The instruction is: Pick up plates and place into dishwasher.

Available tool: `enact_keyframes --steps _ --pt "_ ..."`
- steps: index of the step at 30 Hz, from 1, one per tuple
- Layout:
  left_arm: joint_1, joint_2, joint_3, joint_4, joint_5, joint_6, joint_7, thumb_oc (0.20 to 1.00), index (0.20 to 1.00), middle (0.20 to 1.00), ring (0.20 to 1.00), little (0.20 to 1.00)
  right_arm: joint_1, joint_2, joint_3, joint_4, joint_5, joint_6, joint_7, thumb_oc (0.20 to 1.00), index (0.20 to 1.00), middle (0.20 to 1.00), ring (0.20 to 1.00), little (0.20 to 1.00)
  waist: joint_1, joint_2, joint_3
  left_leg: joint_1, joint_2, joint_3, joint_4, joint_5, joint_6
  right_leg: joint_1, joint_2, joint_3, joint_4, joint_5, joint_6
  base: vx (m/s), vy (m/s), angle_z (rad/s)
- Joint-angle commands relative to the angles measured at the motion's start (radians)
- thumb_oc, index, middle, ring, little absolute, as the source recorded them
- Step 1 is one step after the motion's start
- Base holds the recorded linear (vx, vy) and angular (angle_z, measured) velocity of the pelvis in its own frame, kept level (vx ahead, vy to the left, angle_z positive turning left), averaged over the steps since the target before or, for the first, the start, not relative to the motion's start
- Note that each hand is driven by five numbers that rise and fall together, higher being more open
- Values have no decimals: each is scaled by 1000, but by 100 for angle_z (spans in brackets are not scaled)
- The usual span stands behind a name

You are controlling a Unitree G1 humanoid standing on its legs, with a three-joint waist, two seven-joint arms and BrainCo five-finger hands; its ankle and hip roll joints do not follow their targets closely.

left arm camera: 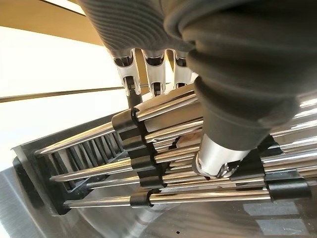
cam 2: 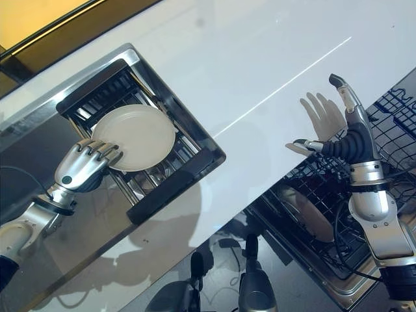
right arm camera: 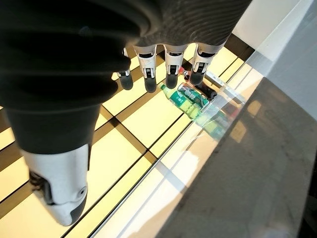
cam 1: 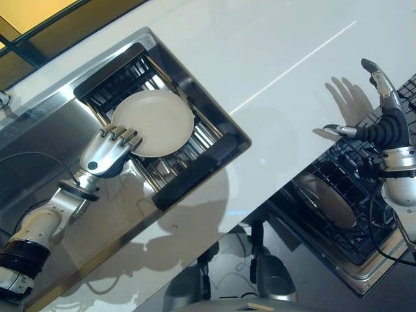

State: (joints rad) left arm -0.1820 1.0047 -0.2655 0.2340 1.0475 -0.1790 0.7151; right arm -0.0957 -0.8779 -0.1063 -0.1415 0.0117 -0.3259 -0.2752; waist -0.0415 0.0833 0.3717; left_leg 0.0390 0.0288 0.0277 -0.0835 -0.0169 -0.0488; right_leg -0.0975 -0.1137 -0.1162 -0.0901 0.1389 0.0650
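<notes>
A round cream plate (cam 1: 159,120) lies flat on the metal drying rack (cam 1: 195,175) set in the sink. My left hand (cam 1: 104,156) is at the plate's near-left rim, with its fingers (cam 2: 104,151) curled over the edge; the thumb is hidden under it. In the left wrist view the fingers (left arm camera: 156,74) reach past the rack's shiny rods (left arm camera: 163,148). My right hand (cam 1: 387,127) is raised over the counter's right edge, open and holding nothing. Below it is the dishwasher's open wire rack (cam 1: 364,221) with another plate (cam 1: 335,203) standing in it.
The steel sink (cam 1: 39,130) runs along the left. A wide white counter (cam 1: 273,65) separates the sink from the dishwasher. A window ledge (cam 1: 39,26) borders the far left corner.
</notes>
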Motion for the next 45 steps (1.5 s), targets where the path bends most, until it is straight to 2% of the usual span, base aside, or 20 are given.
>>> enact_keyframes --steps 1,9,11,12,15,21,25,32,35,37,39,42,45 --pt "-3 41 73 38 -27 27 13 200 200 200 200 200 -3 -24 -41 -49 18 -36 2 1000 1000 1000 1000 1000 11 -34 -98 -101 -18 -11 1 35 0 4 -87 38 123 -122 121 30 -9 0" --pt "46 31 118 37 -23 7 14 200 200 200 200 200 37 -9 -62 -54 23 -39 23 1000 1000 1000 1000 1000 18 -30 -126 -76 -19 -15 -1 30 -2 31 -87 26 121 -129 121 37 -9 0" --pt "62 26 131 30 -30 -6 -4 884 884 884 884 884 54 -3 -71 -59 22 -39 27 1000 1000 1000 1000 1000 19 -30 -134 -69 -18 -16 -2 29 -3 38 -88 22 120 -130 122 47 -14 1" --pt "68 24 135 27 -34 -8 -13 1000 1000 1000 1000 1000 58 -2 -73 -63 22 -37 28 1000 1000 1000 1000 1000 19 -30 -135 -66 -18 -17 -2 28 -3 41 -88 21 120 -131 122 39 -14 2" --pt "86 12 140 21 -40 12 -44 1000 1000 1000 1000 1000 69 1 -84 -68 26 -30 37 1000 1000 1000 1000 1000 19 -30 -142 -63 -17 -20 -3 37 -4 44 -85 22 119 -122 120 8 -9 2" --pt "125 15 203 26 -16 76 -3 1000 1000 1000 1000 1000 97 3 -94 -70 35 -27 39 1000 1000 1000 1000 1000 23 -32 -155 -45 -16 -26 -4 24 -5 64 -85 19 112 -133 123 54 -14 3" --pt "148 23 247 13 -9 50 -3 1000 1000 1000 1000 1000 119 5 -110 -74 51 -30 48 1000 1000 1000 1000 1000 26 -32 -161 -44 -14 -28 -4 33 -6 66 -85 14 114 -125 124 9 -5 0" --pt "166 4 239 -7 -7 40 -62 1000 1000 1000 1000 1000 140 16 -119 -83 49 -23 59 1000 1000 1000 1000 1000 23 -32 -169 -39 -13 -28 -4 33 -8 74 -86 16 105 -120 128 15 -4 1" --pt "171 0 253 -26 -134 30 -39 1000 1000 1000 1000 1000 134 8 -107 -82 54 -14 50 1000 1000 1000 1000 1000 22 -35 -166 -35 -10 -26 -4 32 -10 76 -85 21 106 -120 129 0 0 0" --pt "162 -15 273 -67 -189 7 -36 1000 1000 1000 1000 1000 133 8 -100 -91 55 2 44 1000 1000 1000 1000 1000 26 -39 -165 -33 -9 -27 -4 31 -9 79 -84 21 107 -124 129 0 0 0" --pt "155 -30 299 -121 -259 -59 -64 1000 1000 1000 1000 1000 138 19 -97 -93 50 2 43 1000 1000 1000 1000 1000 30 -42 -165 -31 -6 -29 -4 31 -9 83 -83 21 109 -126 128 14 -20 0" --pt "152 -55 319 -221 -341 -130 -182 1000 1000 1000 1000 1000 163 35 -106 -110 52 2 43 1000 1000 1000 1000 1000 36 -49 -169 -30 -6 -35 -4 32 -8 86 -81 18 111 -125 132 27 -54 2" --pt "163 -72 327 -300 -424 -175 -302 1000 1000 1000 1000 1000 183 44 -114 -122 54 11 42 1000 1000 1000 1000 1000 38 -54 -168 -28 -4 -34 -4 32 -7 89 -78 21 110 -123 135 23 -52 4"
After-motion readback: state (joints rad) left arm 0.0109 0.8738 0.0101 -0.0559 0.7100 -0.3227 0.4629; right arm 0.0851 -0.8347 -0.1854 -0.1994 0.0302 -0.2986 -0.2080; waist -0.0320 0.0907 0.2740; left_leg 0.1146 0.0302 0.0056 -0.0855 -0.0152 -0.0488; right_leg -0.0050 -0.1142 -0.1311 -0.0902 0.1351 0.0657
